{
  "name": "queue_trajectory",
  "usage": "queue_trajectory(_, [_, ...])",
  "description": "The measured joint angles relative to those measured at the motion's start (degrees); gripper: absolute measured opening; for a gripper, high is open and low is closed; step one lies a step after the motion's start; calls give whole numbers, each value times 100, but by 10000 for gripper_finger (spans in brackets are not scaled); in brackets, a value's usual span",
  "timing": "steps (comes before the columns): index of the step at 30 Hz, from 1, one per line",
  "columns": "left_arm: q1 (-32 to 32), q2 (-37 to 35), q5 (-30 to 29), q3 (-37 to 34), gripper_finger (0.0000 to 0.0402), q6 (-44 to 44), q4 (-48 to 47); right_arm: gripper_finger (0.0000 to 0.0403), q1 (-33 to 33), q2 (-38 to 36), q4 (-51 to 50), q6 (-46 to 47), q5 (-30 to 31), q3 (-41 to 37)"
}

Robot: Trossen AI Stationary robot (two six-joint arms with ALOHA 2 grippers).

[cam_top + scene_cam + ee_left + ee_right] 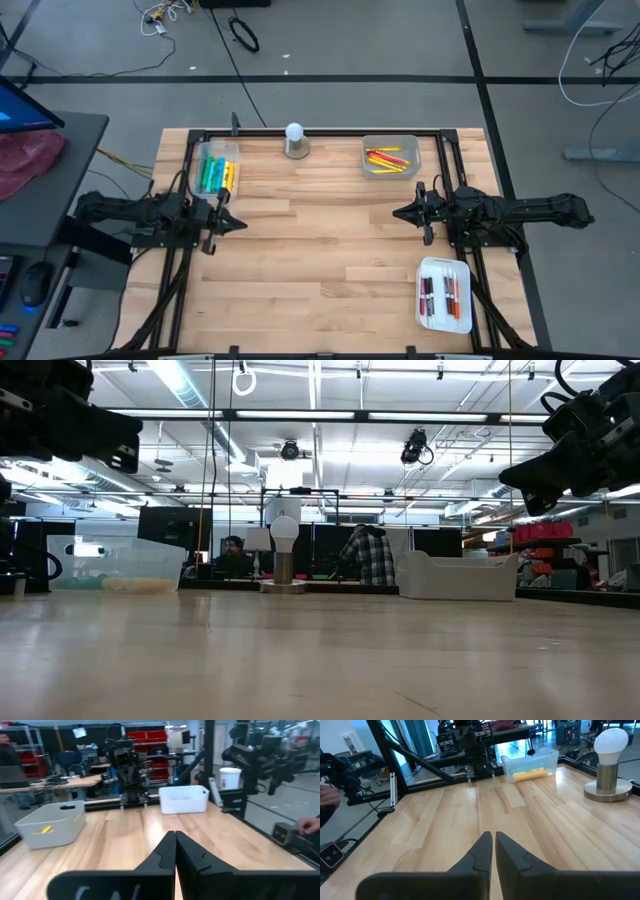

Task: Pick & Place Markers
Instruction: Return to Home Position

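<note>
Left end effector [235, 223] and right end effector [398, 212] hover clenched and empty above the desk [320, 260]; markers [443, 296] lie only inside trays [364, 158] along its far edge and at its near-right corner, the last nearest the right arm

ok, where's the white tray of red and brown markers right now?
High view: the white tray sits in the table's lower right corner, just below the right arm, with the gray bin up at the opposite edge.

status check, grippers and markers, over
Left gripper shut, empty, above table's left side. Right gripper shut, empty, above right side. Markers in clear bin, gray bin, white tray. Nothing between grippers.
</note>
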Motion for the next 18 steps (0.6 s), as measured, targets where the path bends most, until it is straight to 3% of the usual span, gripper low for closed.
queue_trajectory(6, [-120, 9, -604, 0, 6, -63, -50, 27, 0, 0, -2, 0, -1, 0])
queue_trajectory(18, [-126, 122, -727, -2, 13, -68, 33, 27, 0, -2, -2, 0, 0, 0])
